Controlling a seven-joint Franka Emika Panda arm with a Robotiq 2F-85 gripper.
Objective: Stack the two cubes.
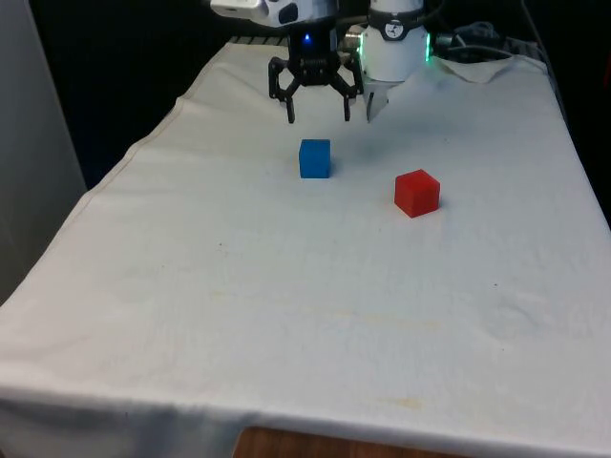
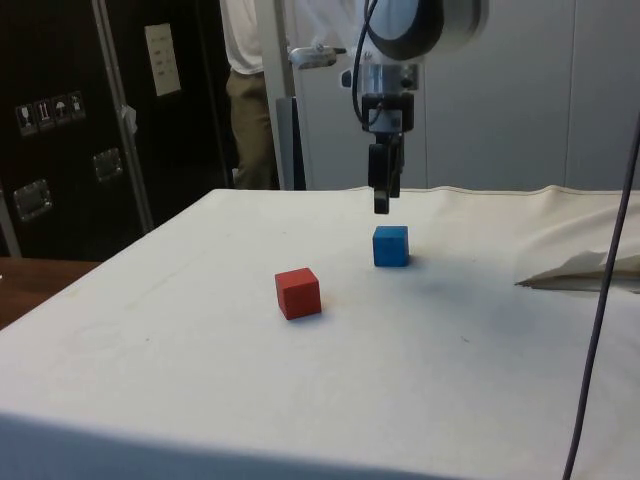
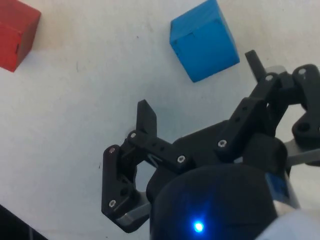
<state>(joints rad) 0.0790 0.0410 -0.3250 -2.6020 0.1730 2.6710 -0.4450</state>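
White cloth (image 1: 286, 315): blue cube (image 1: 314, 158), red cube (image 1: 417, 193) apart; jaws spread, empty.

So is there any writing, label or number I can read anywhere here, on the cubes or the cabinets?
Blue cube: no text.
Red cube: no text.
White sheet on the cabinet: printed lines, too small to read.
Small symbol stickers on the cabinet: pictograms only, too blurred to make out.

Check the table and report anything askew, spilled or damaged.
Nothing stands out. The small blue cube and small red cube both sit flat and apart on the white tablecloth, undamaged. The black two-finger end effector hangs open above the cloth, directly above the blue cube, empty. The cloth is wrinkled, with nothing spilled.
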